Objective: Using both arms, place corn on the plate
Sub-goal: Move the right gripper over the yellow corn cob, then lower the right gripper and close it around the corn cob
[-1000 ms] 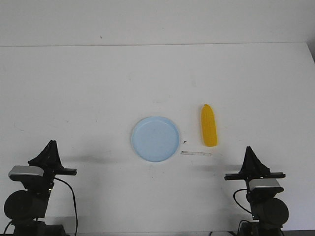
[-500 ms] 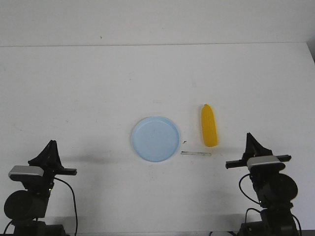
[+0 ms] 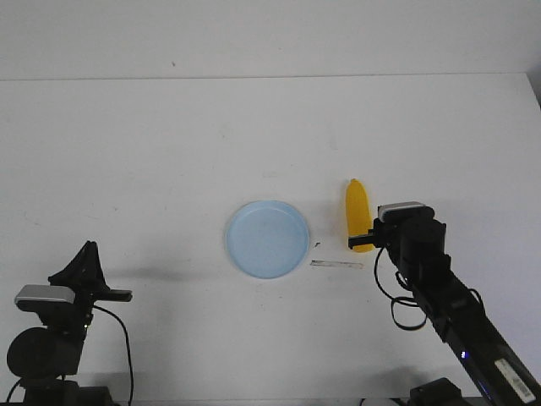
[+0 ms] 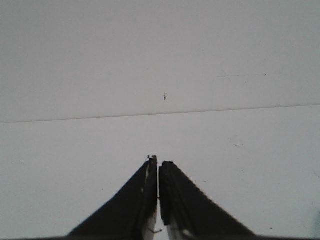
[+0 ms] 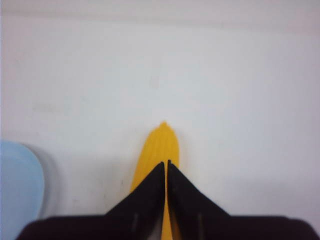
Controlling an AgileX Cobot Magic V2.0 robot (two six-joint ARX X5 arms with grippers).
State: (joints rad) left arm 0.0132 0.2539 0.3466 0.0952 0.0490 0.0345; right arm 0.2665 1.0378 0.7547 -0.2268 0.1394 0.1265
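corn: smooth yellow-orange plastic toy cob (image 3: 357, 211) on the white bench (image 3: 152, 152), right of the pale blue round plate (image 3: 267, 238).
handling: likely light, stiff, slippery; take it mid-length.
right hand (image 5: 166, 164): clenched, empty, above the cob.
left hand (image 4: 158, 162): clenched, empty, well apart.

The right gripper (image 5: 165, 167) has its black fingers pressed together, tips over the yellow corn cob (image 5: 161, 145), whose tapered end points to 12 o'clock. At 8 o'clock of the corn lies the pale blue plate (image 5: 17, 190) on the white table (image 5: 240, 100)
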